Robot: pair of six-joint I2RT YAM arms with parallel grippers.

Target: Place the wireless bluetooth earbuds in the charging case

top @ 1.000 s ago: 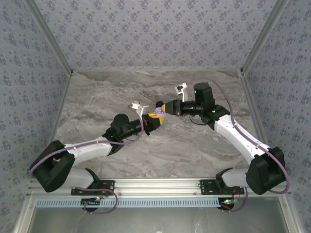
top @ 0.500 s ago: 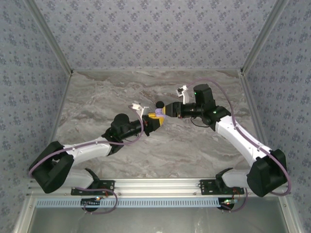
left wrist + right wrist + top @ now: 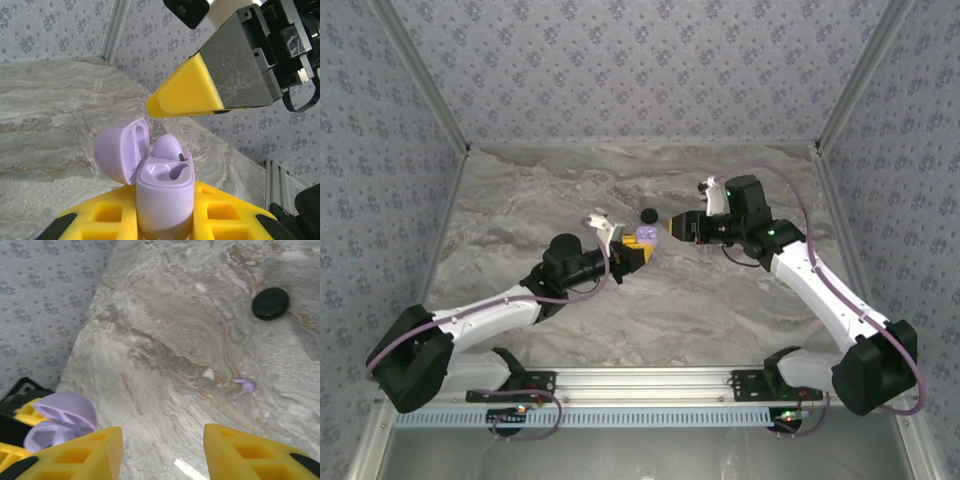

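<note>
Left gripper (image 3: 636,248) was clamped tight on the lilac case (image 3: 162,190), lid flipped open, with one earbud (image 3: 166,146) seated inside! Just right of it hung the right gripper (image 3: 672,228), jaws parted, holding nothing. A second earbud (image 3: 245,385) lay loose on the table (image 3: 175,340), apart from a black disc (image 3: 270,303).

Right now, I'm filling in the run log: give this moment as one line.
left gripper: shut on charging case | lid: open | earbud: seated | right gripper: open, empty | loose earbud: on table
</note>
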